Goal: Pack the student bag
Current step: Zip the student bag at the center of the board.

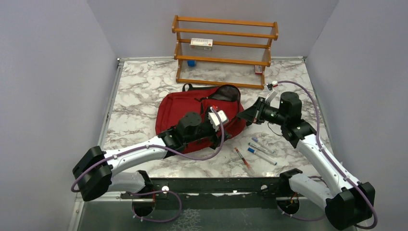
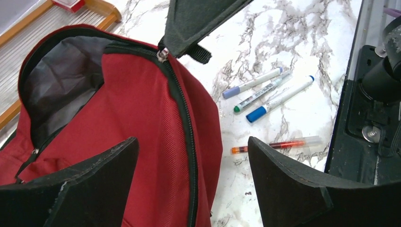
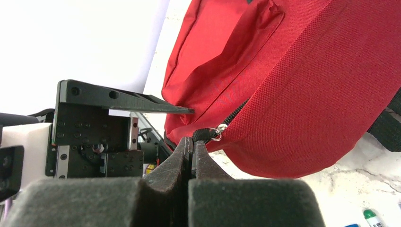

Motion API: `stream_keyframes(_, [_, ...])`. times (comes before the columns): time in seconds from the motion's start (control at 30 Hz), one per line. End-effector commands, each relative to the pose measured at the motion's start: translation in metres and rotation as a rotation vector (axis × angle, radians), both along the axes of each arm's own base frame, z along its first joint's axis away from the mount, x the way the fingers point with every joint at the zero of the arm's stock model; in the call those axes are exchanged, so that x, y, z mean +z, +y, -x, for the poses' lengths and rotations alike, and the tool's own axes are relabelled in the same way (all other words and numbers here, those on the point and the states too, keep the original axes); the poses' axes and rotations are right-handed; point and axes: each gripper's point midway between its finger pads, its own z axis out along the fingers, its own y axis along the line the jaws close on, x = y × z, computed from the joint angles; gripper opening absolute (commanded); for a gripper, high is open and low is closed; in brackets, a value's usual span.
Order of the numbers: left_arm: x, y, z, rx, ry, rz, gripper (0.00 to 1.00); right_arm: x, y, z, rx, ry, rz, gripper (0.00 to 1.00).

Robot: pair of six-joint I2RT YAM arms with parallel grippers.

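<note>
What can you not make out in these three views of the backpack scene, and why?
1. Inside the student bag: the top view shows only a dark opening; the left wrist view shows only shadowed grey lining.
2. End of the zipper tab: right wrist view, buried between the tips of the shut right pincer.
3. Print on the shelf box: top view, too small.

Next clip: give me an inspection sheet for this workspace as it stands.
Surface: marble-pattern table, no damage seen.
Job's things: student bag lies on the table, top zip part open, grey lining showing.
Clutter: four pens lie loose beside the bag.
Hands: left hand open above the bag; right hand shut on the zipper pull.
Cables: purple cable along each arm; the left arm's loop hangs over the bag.
Surroundings: wooden rack at the far edge, small box on it; grey walls.
</note>
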Motion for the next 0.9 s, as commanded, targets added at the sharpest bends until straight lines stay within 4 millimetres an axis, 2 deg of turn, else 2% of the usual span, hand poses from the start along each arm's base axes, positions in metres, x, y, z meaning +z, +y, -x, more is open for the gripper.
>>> stream_keyframes(0.0, [0.029,-0.021,0.007,-0.057,-0.065,0.076,0.83,0.004,0.002,0.016,0.045,0.03,-0.021,0.01])
stream_keyframes(0.07, [0.024,-0.024,0.006,-0.048,-0.06,0.069,0.79,0.004,0.003,0.018,0.059,0.036,-0.024,0.01])
stream_keyframes(0.13, [0.016,-0.025,0.004,-0.039,-0.053,0.054,0.7,0.005,0.003,0.02,0.063,0.039,-0.027,0.0])
stream_keyframes(0.23, [-0.002,-0.028,0.007,-0.057,-0.029,0.017,0.53,0.006,0.0,0.018,0.032,0.037,-0.022,0.01])
stream_keyframes(0.4, [-0.025,-0.031,0.022,-0.109,0.029,-0.013,0.27,-0.006,-0.013,0.006,-0.117,0.099,-0.008,0.01])
stream_keyframes(0.57, [-0.046,-0.026,0.033,-0.111,0.074,-0.041,0.0,-0.018,-0.022,-0.006,-0.218,0.126,0.008,0.0])
stream_keyframes(0.87, [-0.083,-0.002,0.056,-0.073,0.134,-0.096,0.0,-0.021,-0.024,-0.036,-0.326,0.13,-0.035,0.0])
